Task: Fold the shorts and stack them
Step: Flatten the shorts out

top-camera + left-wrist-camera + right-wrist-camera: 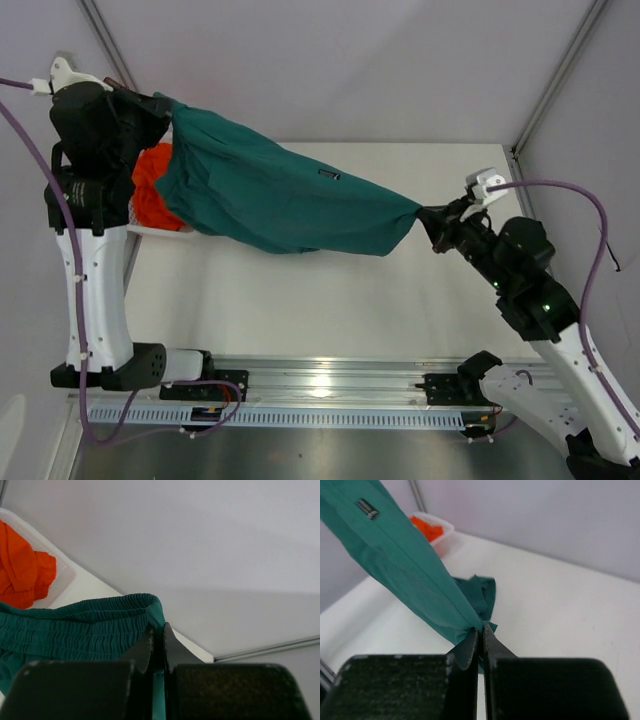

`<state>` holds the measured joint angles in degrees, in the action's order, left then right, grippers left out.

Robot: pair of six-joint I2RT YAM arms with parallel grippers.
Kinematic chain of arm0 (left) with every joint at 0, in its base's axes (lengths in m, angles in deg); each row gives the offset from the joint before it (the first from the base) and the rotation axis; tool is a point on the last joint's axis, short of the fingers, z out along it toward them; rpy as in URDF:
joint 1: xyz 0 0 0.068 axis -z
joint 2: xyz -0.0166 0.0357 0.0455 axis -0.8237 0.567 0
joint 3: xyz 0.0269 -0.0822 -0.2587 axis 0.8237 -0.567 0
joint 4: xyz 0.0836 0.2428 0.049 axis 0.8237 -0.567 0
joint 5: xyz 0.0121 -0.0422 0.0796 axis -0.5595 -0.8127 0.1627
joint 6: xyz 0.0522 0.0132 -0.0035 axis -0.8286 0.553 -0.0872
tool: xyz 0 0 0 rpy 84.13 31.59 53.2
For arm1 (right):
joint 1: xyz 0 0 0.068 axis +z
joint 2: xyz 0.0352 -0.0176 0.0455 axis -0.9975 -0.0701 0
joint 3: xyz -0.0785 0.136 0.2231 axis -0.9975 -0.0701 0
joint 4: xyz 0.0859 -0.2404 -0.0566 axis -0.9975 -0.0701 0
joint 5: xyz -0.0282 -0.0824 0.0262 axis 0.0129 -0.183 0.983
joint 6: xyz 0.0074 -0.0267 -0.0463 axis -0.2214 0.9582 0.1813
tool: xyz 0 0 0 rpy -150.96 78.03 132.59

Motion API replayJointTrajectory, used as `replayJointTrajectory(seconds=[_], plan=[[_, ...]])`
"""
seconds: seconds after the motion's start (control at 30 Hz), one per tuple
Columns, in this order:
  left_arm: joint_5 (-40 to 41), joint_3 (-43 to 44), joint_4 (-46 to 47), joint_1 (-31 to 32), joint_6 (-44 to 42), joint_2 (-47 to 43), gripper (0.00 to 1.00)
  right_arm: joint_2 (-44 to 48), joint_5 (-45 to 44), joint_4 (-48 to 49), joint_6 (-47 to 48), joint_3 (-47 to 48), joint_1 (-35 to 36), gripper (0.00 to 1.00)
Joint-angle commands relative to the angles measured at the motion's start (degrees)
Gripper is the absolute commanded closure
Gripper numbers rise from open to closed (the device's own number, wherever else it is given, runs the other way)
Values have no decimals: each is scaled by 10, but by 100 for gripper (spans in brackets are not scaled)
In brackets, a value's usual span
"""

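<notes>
**Stretching the teal shorts [280,195] in mid-air between both arms**

Holding the teal shorts aloft over the table [330,300], spanning from ten o'clock to three o'clock in the top view. Pinching the gathered elastic waistband with the left gripper [162,103] at ten o'clock, jaws pressed nearly together with only cloth between. Nipping the opposite end, seemingly a leg hem, with the right gripper [432,220] at three o'clock, likewise closed down to fabric thickness. Leaving the orange shorts [155,190] bunched in the white basket [150,231] at nine o'clock, partly behind the teal cloth and the left arm.

Judging the fabric as light, soft and limp: sagging through the middle, draping rather than holding any shape, probably creasing wherever laid. Favouring corners and edges for taking hold, meaning waistband ends and hems. Trusting the elastic band for the thicker, surer bite. Risking a slip at the thin hem pinch under tension.

Getting the whole span and both arms only from the top view. Reading the ribbed waistband and the exact bite from the left wrist view alone, with the orange heap at ten o'clock there. Catching from the right wrist view a seam running into the jaws, the small dark label [366,508] up close at eleven o'clock, and a loose teal fold beyond the fingertips, not telling whether touching the table.
</notes>
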<state>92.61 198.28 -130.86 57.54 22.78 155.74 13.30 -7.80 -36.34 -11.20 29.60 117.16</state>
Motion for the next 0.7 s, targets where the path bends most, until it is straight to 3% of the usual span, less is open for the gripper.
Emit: replayJointTrajectory(seconds=[0.0,0.2,0.5,0.67], plan=[[-24,8,65,-9,23,-68,100,46,69,38,16,34,-2,100],[-59,-31,114,-9,39,-144,100,94,131,10,21,89,-1,100],[-108,-135,256,-9,77,-239,100,70,71,-9,52,228,-2,100],[-95,-139,268,-9,84,-197,100,-4,6,21,51,250,-1,100]])
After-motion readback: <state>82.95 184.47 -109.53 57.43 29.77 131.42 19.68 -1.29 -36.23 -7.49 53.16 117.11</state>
